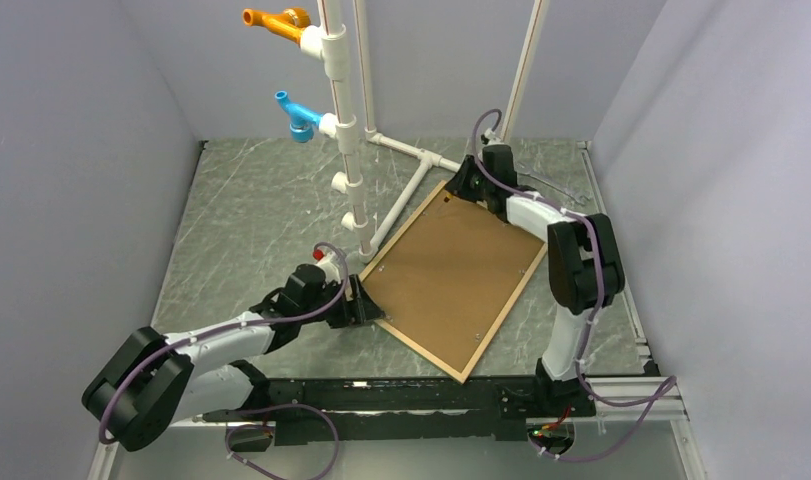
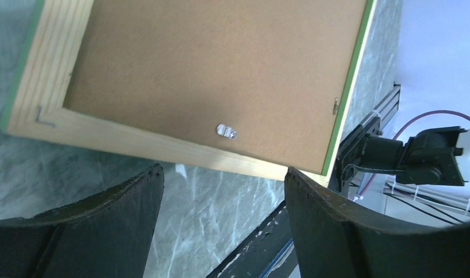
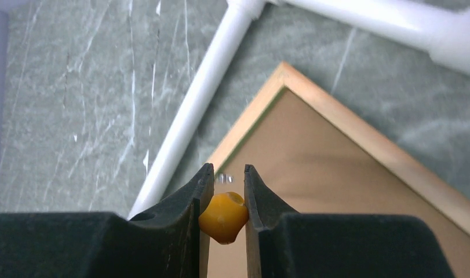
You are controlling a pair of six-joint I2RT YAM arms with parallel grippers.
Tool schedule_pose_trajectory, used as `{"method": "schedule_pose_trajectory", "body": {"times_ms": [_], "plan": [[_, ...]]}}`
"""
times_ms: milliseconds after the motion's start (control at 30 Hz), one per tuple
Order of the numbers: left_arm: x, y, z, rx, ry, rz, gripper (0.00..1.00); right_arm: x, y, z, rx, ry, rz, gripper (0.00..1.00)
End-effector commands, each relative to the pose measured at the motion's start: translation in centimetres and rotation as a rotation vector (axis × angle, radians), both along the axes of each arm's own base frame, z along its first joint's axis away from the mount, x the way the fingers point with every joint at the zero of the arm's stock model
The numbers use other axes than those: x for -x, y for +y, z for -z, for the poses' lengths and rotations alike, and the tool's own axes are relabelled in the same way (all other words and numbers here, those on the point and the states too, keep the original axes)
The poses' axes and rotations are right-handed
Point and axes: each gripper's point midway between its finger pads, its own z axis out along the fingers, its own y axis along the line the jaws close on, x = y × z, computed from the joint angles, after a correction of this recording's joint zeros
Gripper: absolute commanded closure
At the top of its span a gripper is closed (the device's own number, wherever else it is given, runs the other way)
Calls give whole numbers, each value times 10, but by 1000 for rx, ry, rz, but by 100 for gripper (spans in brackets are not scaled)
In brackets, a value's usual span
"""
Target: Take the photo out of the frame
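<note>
The frame (image 1: 421, 345) lies face down on the table, its pale wooden back rails around a brown backing board (image 1: 451, 275). Its green edge (image 2: 345, 98) shows in the left wrist view. The photo is hidden under the backing. My left gripper (image 1: 366, 305) is open and empty at the frame's left corner; its tips (image 2: 221, 174) sit just short of the wooden rail (image 2: 134, 136), near a small metal clip (image 2: 226, 131). My right gripper (image 1: 459, 188) hangs over the far corner (image 3: 348, 127), shut (image 3: 228, 171) on an orange object (image 3: 222, 217), just above another clip (image 3: 223, 178).
A white pipe stand (image 1: 346, 130) rises at the back, with orange (image 1: 276, 22) and blue (image 1: 296, 115) fittings. One of its floor pipes (image 3: 192, 110) runs along the frame's far left edge. A black rail (image 1: 401, 395) lines the table's near edge.
</note>
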Motion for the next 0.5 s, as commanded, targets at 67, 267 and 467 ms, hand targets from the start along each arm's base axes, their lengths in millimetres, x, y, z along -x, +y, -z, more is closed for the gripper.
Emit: {"method": "schedule_pose_trajectory", "body": {"times_ms": [67,267,467], "plan": [[-9,-15,-18,51,-44,42,20,-41,15,-17,-40,-55,-42,100],[-3,-16,-9,98,-17,27,21,-46,22,2,-59,-23,-61,100],[-2,-20,-4,112,-1,42,16,-43,33,22,-105,-6,-121,100]]}}
